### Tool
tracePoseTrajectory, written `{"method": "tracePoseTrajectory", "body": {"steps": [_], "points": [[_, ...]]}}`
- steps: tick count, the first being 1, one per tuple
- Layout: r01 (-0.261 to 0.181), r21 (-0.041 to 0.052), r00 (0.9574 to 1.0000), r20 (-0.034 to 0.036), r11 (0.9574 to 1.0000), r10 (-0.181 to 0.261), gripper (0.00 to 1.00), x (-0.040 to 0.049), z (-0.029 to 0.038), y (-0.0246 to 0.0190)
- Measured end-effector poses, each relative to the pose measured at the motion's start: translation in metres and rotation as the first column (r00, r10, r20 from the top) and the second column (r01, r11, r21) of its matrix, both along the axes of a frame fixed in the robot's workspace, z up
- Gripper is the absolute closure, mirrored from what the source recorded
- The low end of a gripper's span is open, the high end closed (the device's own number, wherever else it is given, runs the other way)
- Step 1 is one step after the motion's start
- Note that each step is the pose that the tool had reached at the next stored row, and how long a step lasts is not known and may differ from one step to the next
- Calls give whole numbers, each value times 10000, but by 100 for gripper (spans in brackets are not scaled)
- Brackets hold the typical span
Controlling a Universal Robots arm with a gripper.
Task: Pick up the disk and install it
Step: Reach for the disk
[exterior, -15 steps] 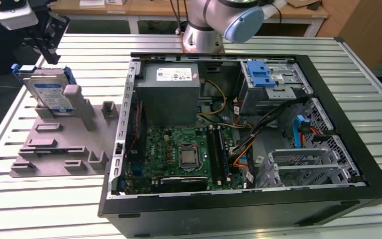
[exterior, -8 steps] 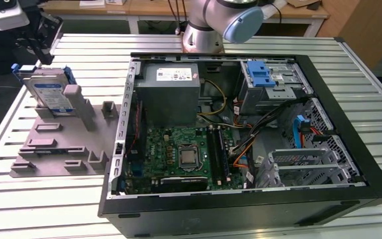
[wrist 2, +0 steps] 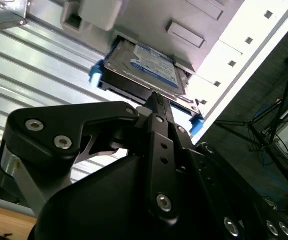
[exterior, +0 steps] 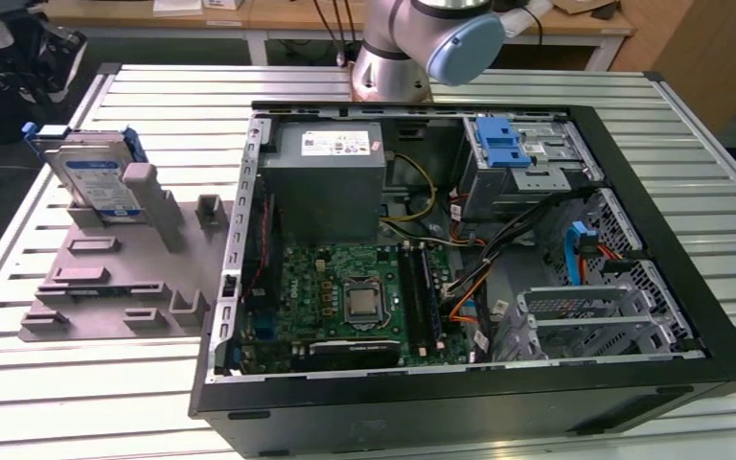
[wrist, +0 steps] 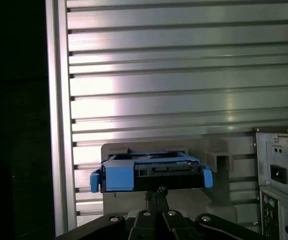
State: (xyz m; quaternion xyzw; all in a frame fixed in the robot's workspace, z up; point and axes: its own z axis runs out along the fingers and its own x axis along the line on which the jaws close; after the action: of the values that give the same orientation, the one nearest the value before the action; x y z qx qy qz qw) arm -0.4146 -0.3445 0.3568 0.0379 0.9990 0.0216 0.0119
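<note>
The disk [exterior: 93, 177], silver with a blue-and-white label and a blue frame, stands on edge in a grey holder [exterior: 112, 278] on the exterior view's left, beside the open computer case [exterior: 471, 259]. It also appears in both wrist views, label face [wrist 2: 144, 67] and blue-framed edge [wrist: 151, 172]. My gripper [wrist 2: 155, 97] is shut with nothing in it. Its black fingertips are pressed together and point at the disk's edge [wrist: 159, 190]. A gap seems to lie between tips and disk.
Inside the case are a grey power-supply box [exterior: 327, 182], a motherboard [exterior: 342, 302], cables and a drive cage with a blue latch [exterior: 502, 142]. The arm's base [exterior: 401, 48] stands behind the case. The slatted metal table [exterior: 74, 383] spreads around; the case's rear panel [wrist: 281, 175] is close by.
</note>
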Motion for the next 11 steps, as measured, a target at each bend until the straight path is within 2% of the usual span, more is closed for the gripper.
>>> {"method": "tracePoseTrajectory", "body": {"steps": [3,6,11], "points": [[-2,0,10000,-1,10000,2,89,-89,-9,43],[-1,0,10000,0,10000,1,89,-162,-17,58],[-1,0,10000,-1,10000,1,89,-180,-17,58]]}}
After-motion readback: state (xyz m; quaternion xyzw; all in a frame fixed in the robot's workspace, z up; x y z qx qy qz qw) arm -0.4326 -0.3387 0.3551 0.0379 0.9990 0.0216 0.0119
